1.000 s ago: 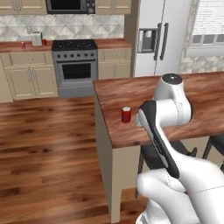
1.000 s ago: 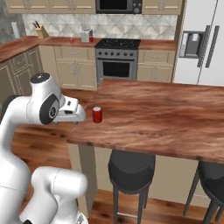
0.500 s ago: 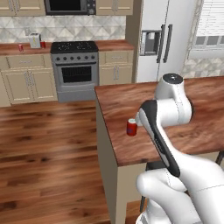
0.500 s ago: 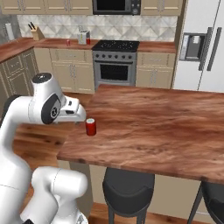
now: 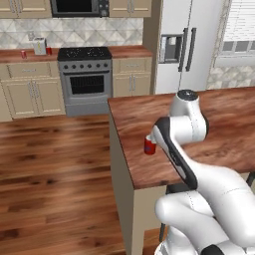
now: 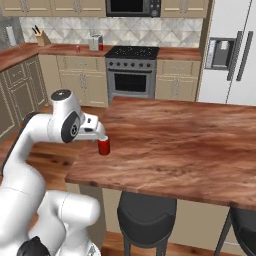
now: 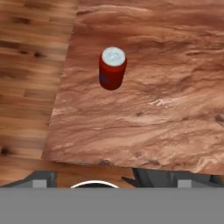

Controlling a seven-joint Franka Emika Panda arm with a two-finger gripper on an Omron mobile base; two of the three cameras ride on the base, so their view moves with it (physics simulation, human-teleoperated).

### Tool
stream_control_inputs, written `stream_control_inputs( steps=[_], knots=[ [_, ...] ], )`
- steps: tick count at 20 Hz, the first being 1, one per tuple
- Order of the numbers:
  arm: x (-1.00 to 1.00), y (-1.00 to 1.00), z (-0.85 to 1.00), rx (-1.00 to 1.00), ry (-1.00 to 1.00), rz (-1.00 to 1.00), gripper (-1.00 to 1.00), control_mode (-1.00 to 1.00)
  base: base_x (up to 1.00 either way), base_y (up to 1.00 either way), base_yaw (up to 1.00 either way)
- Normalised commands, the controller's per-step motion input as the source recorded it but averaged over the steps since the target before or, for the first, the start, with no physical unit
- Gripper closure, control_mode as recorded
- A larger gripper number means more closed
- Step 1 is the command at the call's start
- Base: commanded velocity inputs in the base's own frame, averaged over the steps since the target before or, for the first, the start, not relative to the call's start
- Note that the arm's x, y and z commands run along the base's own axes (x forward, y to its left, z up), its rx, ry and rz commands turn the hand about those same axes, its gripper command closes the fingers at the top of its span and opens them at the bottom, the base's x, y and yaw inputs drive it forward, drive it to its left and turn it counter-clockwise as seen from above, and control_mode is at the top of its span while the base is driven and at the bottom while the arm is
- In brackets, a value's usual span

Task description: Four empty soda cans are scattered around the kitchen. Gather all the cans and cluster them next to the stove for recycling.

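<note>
- While the gripper [image 6: 100,134] is being held with its jaws spread wide and nothing between them, high up and still short of the red can [image 7: 112,68], a knock is being risked: a finger dropped onto the silvery top instead of past the sides is likely to tip the can.
- The can [image 6: 104,146] is standing upright on the island [image 6: 190,145], near the corner and the edge over the floor [image 5: 55,164]; a nudge toward that edge could send it rolling off.
- Two more red cans [image 5: 23,54] [image 5: 49,50] are being seen far off beside the toaster [image 5: 39,46], left of the stove [image 5: 84,74]; a blind drop there could be toppling them.
</note>
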Motion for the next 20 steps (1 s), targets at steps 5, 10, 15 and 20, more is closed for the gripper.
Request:
stream_control_inputs(
  steps=[5,10,15,20],
  knots=[
    [0.55,0.00,-0.38,0.00,0.02,0.00,-1.00,-1.00,0.00,0.00,0.00],
    [0.41,0.00,-0.27,0.00,0.09,0.00,-1.00,-1.00,0.00,0.00,0.00],
    [0.43,0.00,-0.21,0.00,0.02,0.00,-1.00,-1.00,0.00,0.00,0.00],
    [0.14,0.00,-0.16,0.00,0.01,0.00,-1.00,-1.00,0.00,0.00,0.00]
  ],
)
